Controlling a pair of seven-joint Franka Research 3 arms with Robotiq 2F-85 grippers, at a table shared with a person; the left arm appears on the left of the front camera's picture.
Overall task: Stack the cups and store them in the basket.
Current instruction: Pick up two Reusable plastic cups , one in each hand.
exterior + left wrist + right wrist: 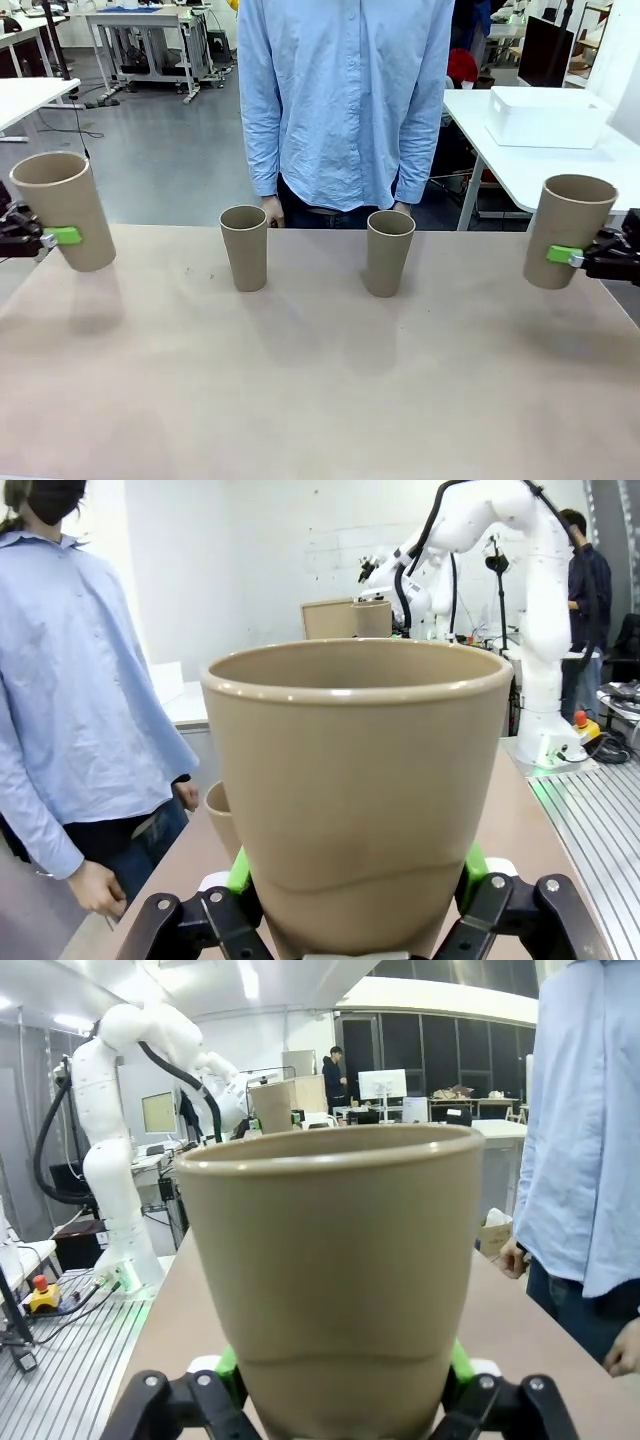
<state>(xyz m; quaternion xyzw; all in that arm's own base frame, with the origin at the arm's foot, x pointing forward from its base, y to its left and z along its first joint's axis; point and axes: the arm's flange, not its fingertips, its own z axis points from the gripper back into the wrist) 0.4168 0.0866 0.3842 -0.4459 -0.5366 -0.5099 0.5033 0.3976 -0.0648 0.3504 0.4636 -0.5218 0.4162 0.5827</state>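
Beige laminate of the table (pixel 320 400) lies bare across its whole near half, so both arms have open room to swing inward. At its left edge the left end effector (pixel 66 238) is clamped by its green pads (pixel 238 872) on a tall kraft-brown tapered paper cup (pixel 62 208), which is tilted and, judging by its shadow, clear of the top. At the right edge the right end effector (pixel 560 256) grips a second brown paper cup (pixel 566 222) the same way, low on its wall. Farther in, a third brown cup (pixel 244 247) and a fourth brown cup (pixel 389 252) stand upright, well apart from each other and near the far edge, where a person in a light blue shirt (pixel 345 100) has hands (pixel 272 212) just behind them. Nothing is nested yet, so stacking looks only begun. The next move likely calls for righting a held cup over a standing cup's mouth and lowering it straight, since a tilted entry could tip the light cup. Farthest off, the white rectangular plastic basket (pixel 545 118) sits on a separate white table (pixel 560 170) at the right.
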